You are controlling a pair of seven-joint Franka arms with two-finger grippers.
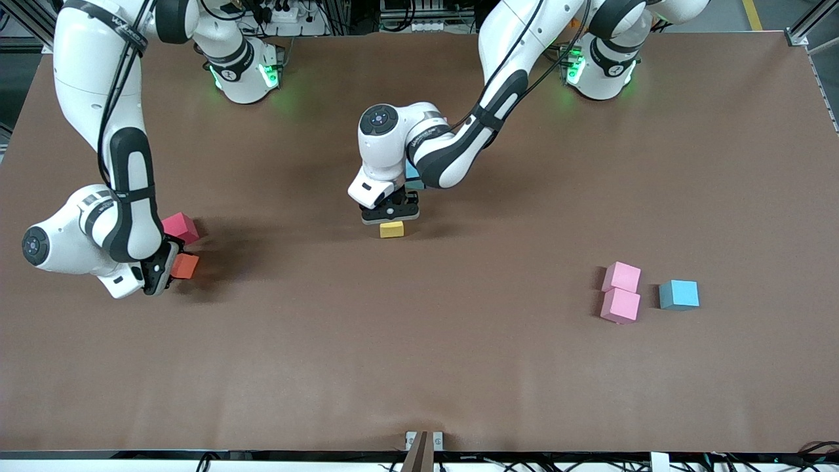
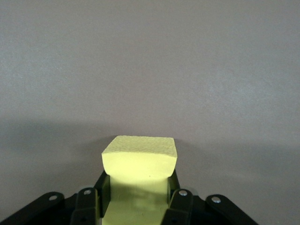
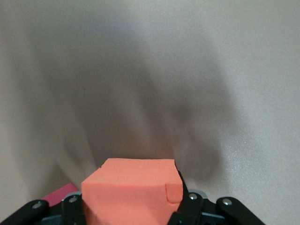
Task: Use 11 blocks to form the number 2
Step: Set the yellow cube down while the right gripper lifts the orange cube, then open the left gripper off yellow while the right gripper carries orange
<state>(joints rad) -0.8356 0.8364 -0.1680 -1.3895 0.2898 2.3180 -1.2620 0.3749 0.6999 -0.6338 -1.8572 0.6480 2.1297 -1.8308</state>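
Left gripper (image 1: 391, 217) jaws are clamped on the small yellow foam cube (image 1: 392, 229) at table centre; right gripper (image 1: 164, 269) jaws pinch the orange foam cube (image 1: 185, 265) at 9 o'clock, its crimson foam cube (image 1: 180, 227) neighbour touching. Lift vertically to avoid dragging it. Only the front view shows the light-blue cube (image 1: 679, 294) and pink cubes (image 1: 621, 291) at 4 o'clock.

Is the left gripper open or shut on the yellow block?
Shut on it. In the left wrist view the fingers press both sides of the yellow block, and the front view shows the left gripper directly on it.
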